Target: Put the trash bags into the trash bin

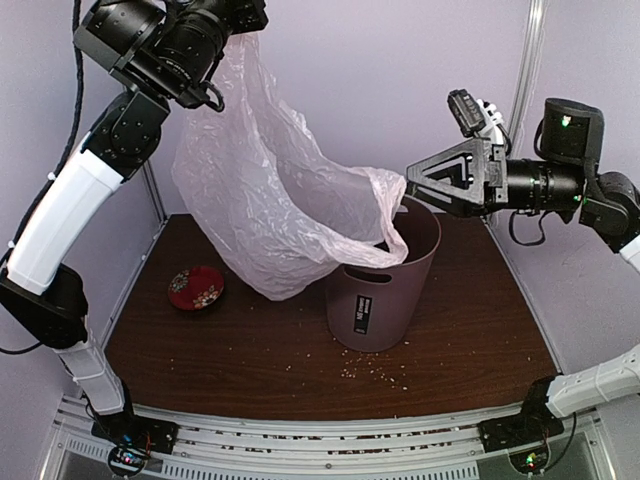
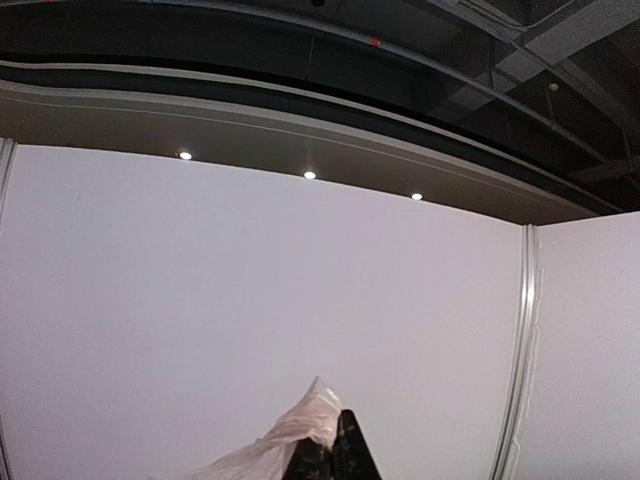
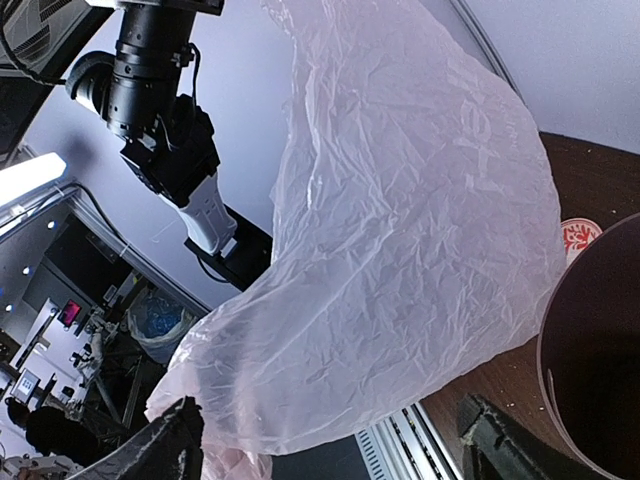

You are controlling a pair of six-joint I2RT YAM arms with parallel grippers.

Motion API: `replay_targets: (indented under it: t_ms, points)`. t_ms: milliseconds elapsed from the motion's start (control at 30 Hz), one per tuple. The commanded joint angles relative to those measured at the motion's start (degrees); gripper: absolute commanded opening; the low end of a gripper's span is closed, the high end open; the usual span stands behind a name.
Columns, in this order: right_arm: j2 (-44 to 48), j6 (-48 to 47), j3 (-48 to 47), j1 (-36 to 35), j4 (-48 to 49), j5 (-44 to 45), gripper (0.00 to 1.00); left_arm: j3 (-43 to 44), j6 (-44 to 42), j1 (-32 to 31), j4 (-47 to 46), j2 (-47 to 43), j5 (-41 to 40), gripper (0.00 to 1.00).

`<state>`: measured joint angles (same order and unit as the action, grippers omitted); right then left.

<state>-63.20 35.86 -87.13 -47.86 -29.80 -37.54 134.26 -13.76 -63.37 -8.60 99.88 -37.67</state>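
Trash bag (image 1: 270,200), thin crinkly pinkish plastic, hangs pinched in my left gripper (image 2: 335,440); my right gripper (image 1: 411,183) gapes at its loose hem, likely the best hold on limp, slippery film.

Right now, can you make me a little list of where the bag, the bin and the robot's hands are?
trash bag: hanging up high, one edge at the bin's mouth
trash bin: upright on the table
left gripper: shut on the bag's top
right gripper: open, by the bag's edge above the bin
red bowl: on the table, left of the bin
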Motion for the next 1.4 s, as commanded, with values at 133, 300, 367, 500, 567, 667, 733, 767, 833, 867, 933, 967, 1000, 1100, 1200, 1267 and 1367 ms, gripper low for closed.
replay_targets:
  t_ms: [133, 300, 367, 500, 567, 667, 733, 767, 833, 867, 933, 967, 1000, 1100, 1200, 1267, 1367]
  points:
    - [-1.0, -0.5, 2.6, -2.2, 5.9, -3.5, 0.89, -1.3, -5.4, 0.2, 2.9, 0.1, -8.1, 0.00]
    - [-2.9, -3.1, 1.7, -2.3, 2.5, -1.8, 0.90, -1.4, -6.1, 0.2, 2.4, 0.4, -8.3, 0.00]
    - [-3.5, -3.6, 1.6, -2.3, 2.1, -1.1, 0.90, -1.4, -6.3, 0.2, 2.1, 0.6, -8.8, 0.00]
    - [-6.3, -6.4, -0.7, -2.3, -6.2, 9.7, 0.74, -1.4, -6.6, 0.2, 1.5, 0.5, -8.0, 0.00]
    - [-7.3, -6.7, -1.5, -2.3, -8.8, 13.9, 0.67, -1.4, -7.4, 0.2, 1.0, 0.5, -8.2, 0.00]
    - [-7.8, -6.3, -2.5, -2.2, -10.1, 16.5, 0.56, -1.7, -9.1, 0.5, 0.7, 0.6, -9.0, 0.00]
    - [-8.5, -5.8, -3.2, -2.2, -10.7, 17.7, 0.42, -2.0, -8.8, 0.9, 0.8, 0.4, -8.8, 0.00]
    - [-8.8, -5.7, -3.5, -2.2, -10.7, 18.0, 0.32, -2.1, -8.4, 1.0, 0.8, 0.3, -8.4, 0.00]
    - [-9.6, -5.7, -4.4, -2.1, -9.5, 19.6, 0.16, -1.9, -7.7, 1.1, 1.1, 0.2, -7.3, 0.00]
    - [-10.3, -5.6, -5.4, -2.1, -8.7, 20.4, 0.08, -1.6, -7.2, 1.1, 1.7, 0.2, -6.4, 0.00]
    - [-12.6, -5.8, -9.4, -1.6, -7.2, 21.5, 0.00, -1.2, -5.5, 1.1, 3.3, 0.0, -4.5, 0.00]
    - [-14.3, -6.3, -12.6, -1.2, -7.1, 22.1, 0.00, -1.1, -4.7, 1.1, 4.3, -0.4, -3.5, 0.00]
    - [-16.0, -6.8, -16.1, -0.8, -6.9, 22.8, 0.00, -1.1, -3.8, 1.1, 5.5, -0.8, -2.6, 0.00]
    - [-21.0, -7.3, -25.7, 1.2, -5.1, 22.4, 0.00, -2.6, -0.9, 1.1, 8.3, -3.0, -0.2, 0.00]
    - [-24.7, -6.7, -33.0, 2.5, -2.5, 20.4, 0.00, -6.3, 1.8, 1.1, 8.9, -6.7, 4.3, 0.00]
    - [-26.2, -6.3, -37.2, 2.7, -0.3, 18.3, 0.00, -7.2, 3.6, 1.0, 9.8, -8.6, 8.8, 0.00]
    - [-26.9, -5.9, -41.3, 2.9, 2.2, 17.3, 0.00, -6.8, 7.3, 1.0, 10.9, -9.5, 13.9, 0.00]
